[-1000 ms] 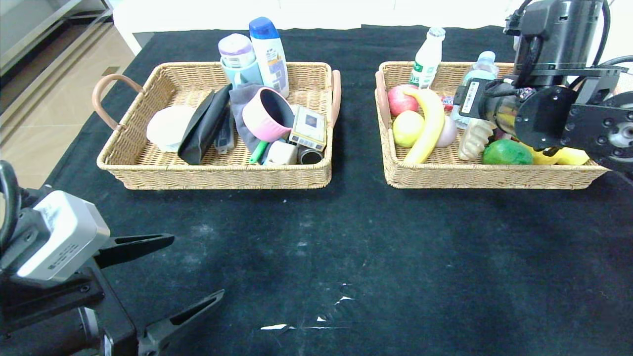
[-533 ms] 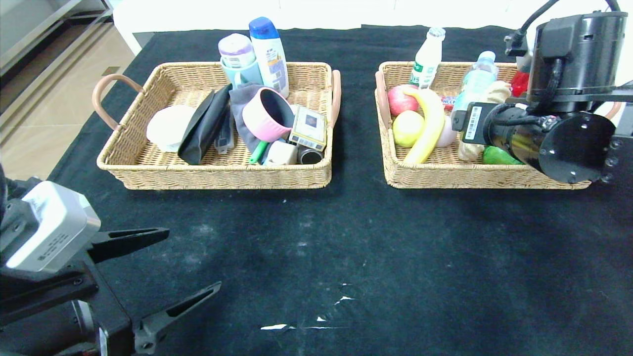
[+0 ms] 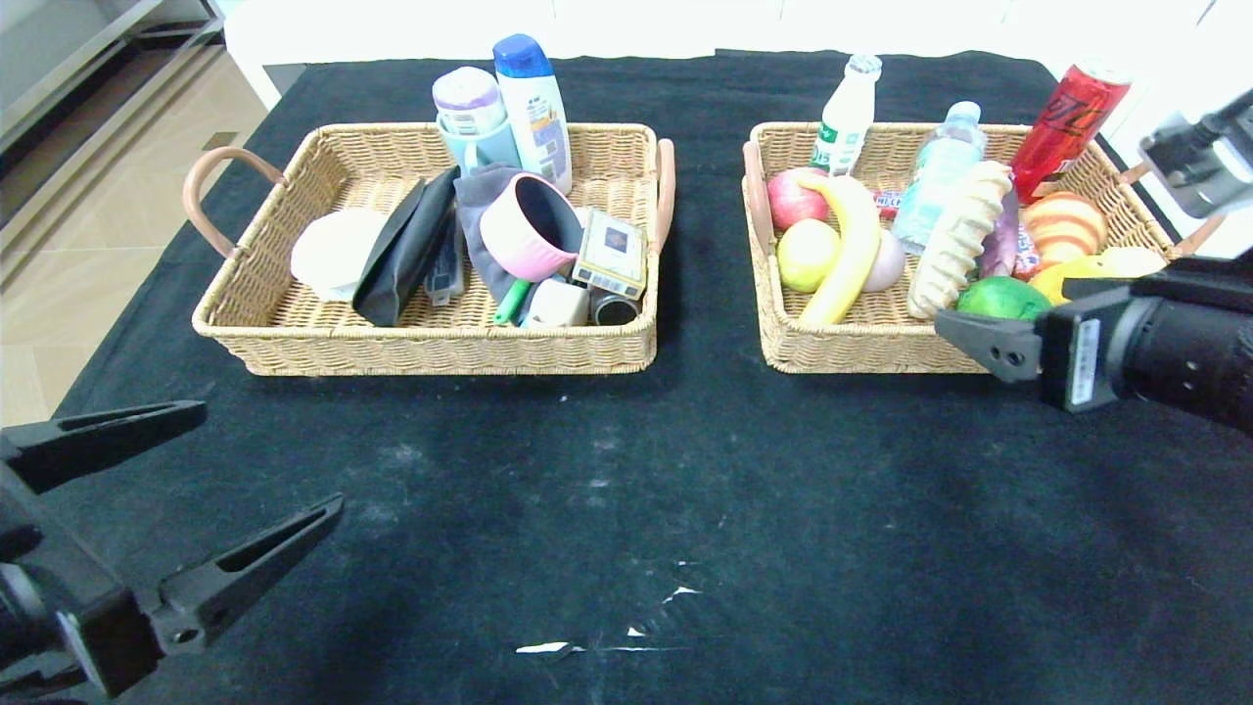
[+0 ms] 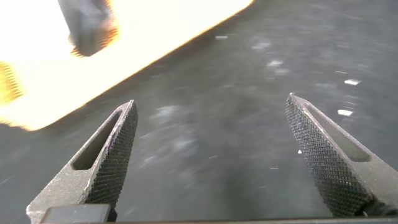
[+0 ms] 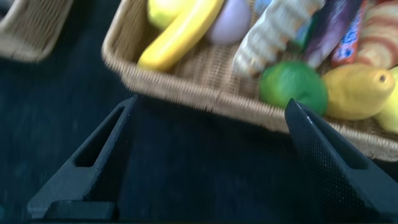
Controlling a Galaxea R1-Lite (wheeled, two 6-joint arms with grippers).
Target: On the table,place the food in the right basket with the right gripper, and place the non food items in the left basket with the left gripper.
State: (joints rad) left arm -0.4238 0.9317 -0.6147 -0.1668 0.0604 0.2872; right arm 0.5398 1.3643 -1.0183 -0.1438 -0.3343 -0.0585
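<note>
On the black table (image 3: 626,470) stand two wicker baskets. In the right basket (image 3: 881,351) lie the banana (image 3: 850,245), the water bottle (image 3: 938,176) and the striped bread roll (image 3: 1065,223). The left basket (image 3: 440,351) holds the black glasses case (image 3: 401,250), the card box (image 3: 612,253) and the pink saucepan (image 3: 529,230). My right gripper (image 3: 1000,304) hangs open and empty just in front of the right basket's near rim (image 5: 205,87), with the banana (image 5: 180,34) beyond. My left gripper (image 3: 269,458) is open and empty well above the cloth at the near left (image 4: 211,99).
The right basket also holds a cream ridged item (image 3: 954,240), a lime (image 3: 998,299), an apple, lemons, a red can (image 3: 1067,117) and a white bottle. A shampoo bottle (image 3: 533,108), cups and a white bowl sit in the left basket. White scraps (image 3: 587,646) mark the near cloth.
My right arm has drawn back from above the right basket to its near rim, its jaws wider, uncovering the can and roll. My left gripper has risen and moved left.
</note>
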